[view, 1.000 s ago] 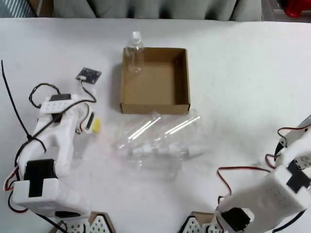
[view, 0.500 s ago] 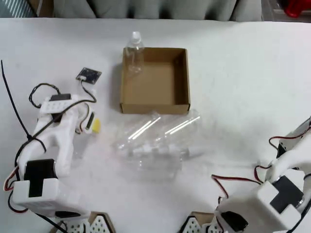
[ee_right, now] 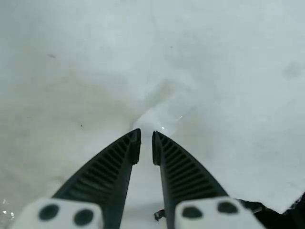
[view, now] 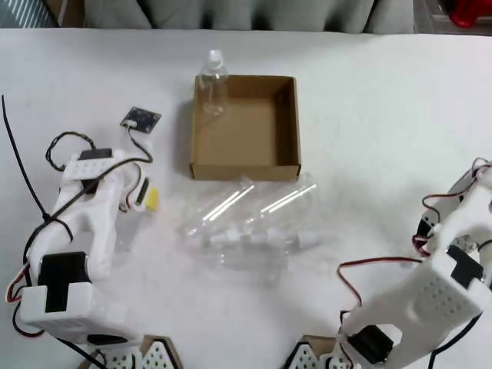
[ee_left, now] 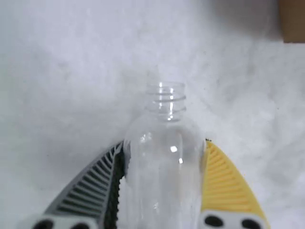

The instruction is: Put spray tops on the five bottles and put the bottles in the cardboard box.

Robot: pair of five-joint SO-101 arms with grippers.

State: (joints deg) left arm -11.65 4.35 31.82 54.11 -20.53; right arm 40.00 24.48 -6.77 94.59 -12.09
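Bottle (ee_left: 165,164), clear and uncapped, was pinched at its body by left end effector (ee_left: 164,143), threaded neck left exposed, presumably for a spray top; right end effector (ee_right: 145,138), pressed nearly together, hung over the counter (ee_right: 214,71).

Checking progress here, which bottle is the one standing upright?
The white-topped bottle at the cardboard box's far left corner; the bottles in front of the box lie on their sides.

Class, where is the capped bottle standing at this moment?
In the high view, the capped bottle stands upright at the far left corner of the cardboard box.
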